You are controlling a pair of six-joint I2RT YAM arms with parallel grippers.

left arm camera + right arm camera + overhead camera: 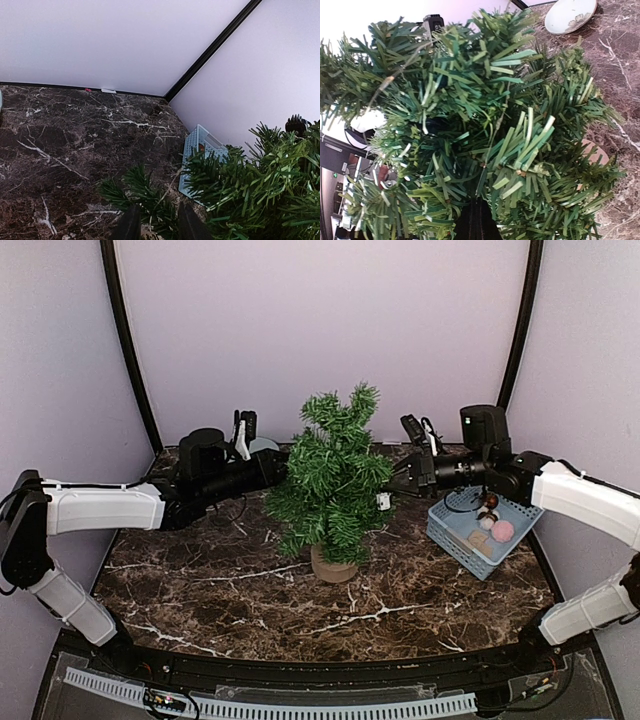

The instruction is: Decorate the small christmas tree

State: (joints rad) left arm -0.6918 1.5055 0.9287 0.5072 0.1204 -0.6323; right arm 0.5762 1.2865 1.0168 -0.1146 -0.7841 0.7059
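The small christmas tree [335, 475] stands mid-table on its round wooden stump [333, 566]. My left gripper [283, 468] reaches into the tree's left side. In the left wrist view its dark fingers [131, 225] sit a little apart with a needle branch [150, 200] poking in between them. My right gripper [393, 487] is at the tree's right side, buried in the foliage [470, 110]. Its jaws [477, 217] are shut, and a thin string [492, 150] runs from the tips up into the needles. A small white thing [383, 501] hangs just below them.
A light-blue basket [445, 530] at the right holds a pink ball [502, 531] and a brown ball [490, 502]; its corner [192, 155] shows behind the tree. A pale plate [265, 445] lies at the back left. Flat white walls close off the back.
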